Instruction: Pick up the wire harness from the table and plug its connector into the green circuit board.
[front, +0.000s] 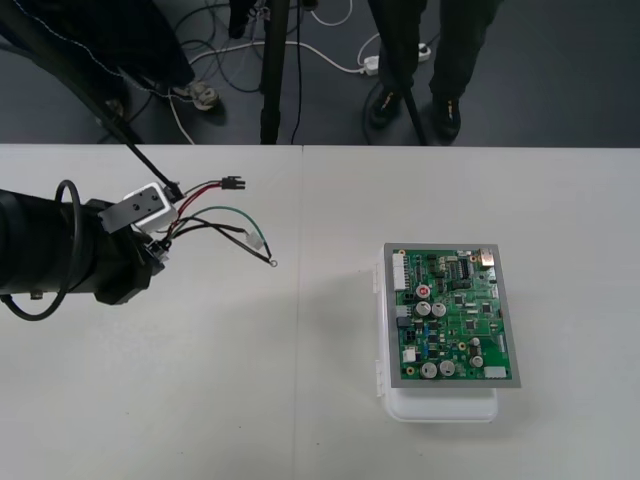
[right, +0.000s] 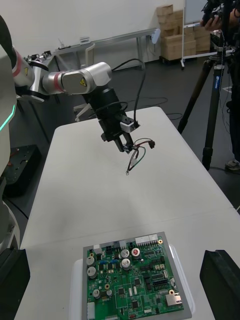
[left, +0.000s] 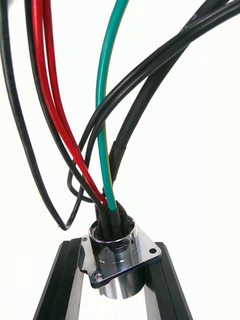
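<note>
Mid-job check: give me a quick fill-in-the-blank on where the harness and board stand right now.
1. On the harness, the left end effector is shut on the metal ____.
2. The board sits on a ____ base.
3. The plug is free, on the robot's ____ of the board.
Missing: socket; white; left.

i read the wire harness (front: 215, 215) clamped at its round metal socket (left: 117, 260), flange uppermost, between the fingers of the left claw (left: 116, 245). red, black and green wires fan out ahead of the claw. the small black plug (front: 234, 183) is unseated. the green circuit board (front: 455, 315) lies flat on its white base (front: 440, 408), well apart from the claw.
</note>
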